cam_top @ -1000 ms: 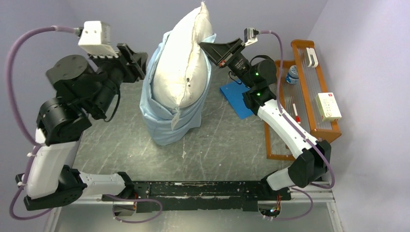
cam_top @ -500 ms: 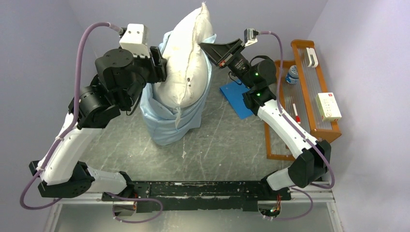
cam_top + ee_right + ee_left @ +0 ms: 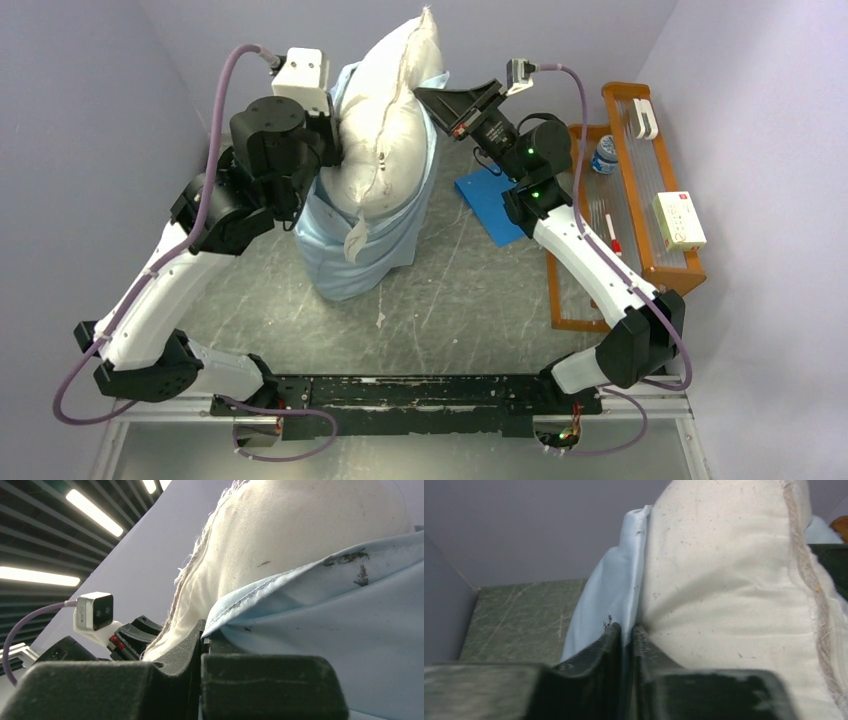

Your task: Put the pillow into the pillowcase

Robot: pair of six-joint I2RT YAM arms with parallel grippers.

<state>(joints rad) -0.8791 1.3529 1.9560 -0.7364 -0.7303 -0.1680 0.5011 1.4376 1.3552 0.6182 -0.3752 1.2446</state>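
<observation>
Left gripper [image 3: 624, 639]: fingers pinched together on the pillowcase [image 3: 601, 600] rim, thin blue cloth between them, pressed against the left face of the pillow [image 3: 724, 580]. Right gripper [image 3: 201, 647]: fingers clamped on the blue hem at the pillow's right face. Pillow stands on end, lower half inside the sack, top bare. Dark blue square [image 3: 482, 198] lies flat, right of the pillow.

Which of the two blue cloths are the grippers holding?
The light blue pillowcase, wrinkled and upright around the pillow; both the left gripper and right gripper pinch its rim. The darker blue square lies flat on the table, untouched.
</observation>
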